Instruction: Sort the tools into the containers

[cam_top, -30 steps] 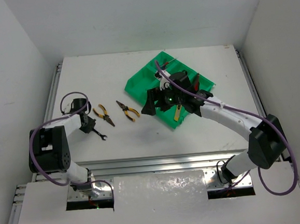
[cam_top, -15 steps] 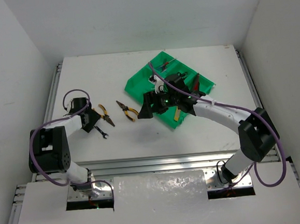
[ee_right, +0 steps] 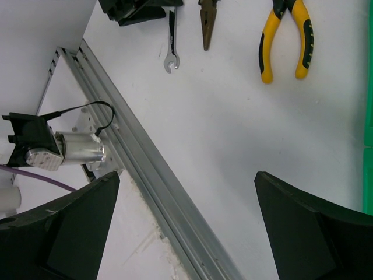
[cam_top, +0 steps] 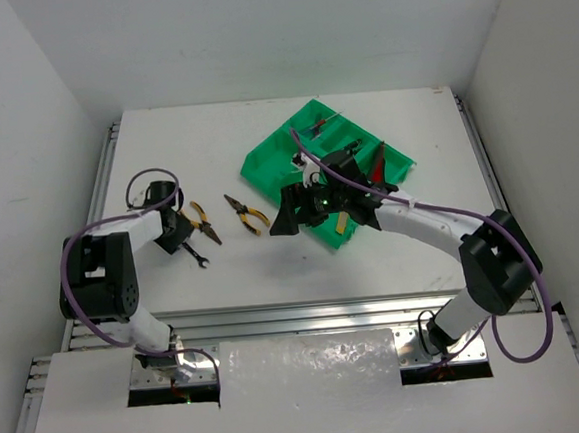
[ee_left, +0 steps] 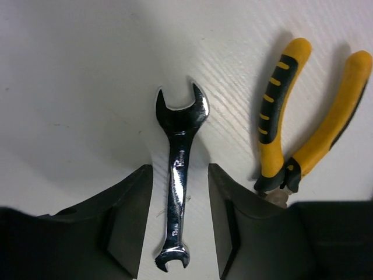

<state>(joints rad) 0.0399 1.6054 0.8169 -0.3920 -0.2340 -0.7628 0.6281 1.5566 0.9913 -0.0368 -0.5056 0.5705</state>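
No readable text, labels, numbers on anything shown

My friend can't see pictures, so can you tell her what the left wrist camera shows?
A shiny silver wrench lies flat on the white table, right between the two dark fingers of the left tool, which is open and not squeezing it. Yellow-handled pliers lie just to the right of it.
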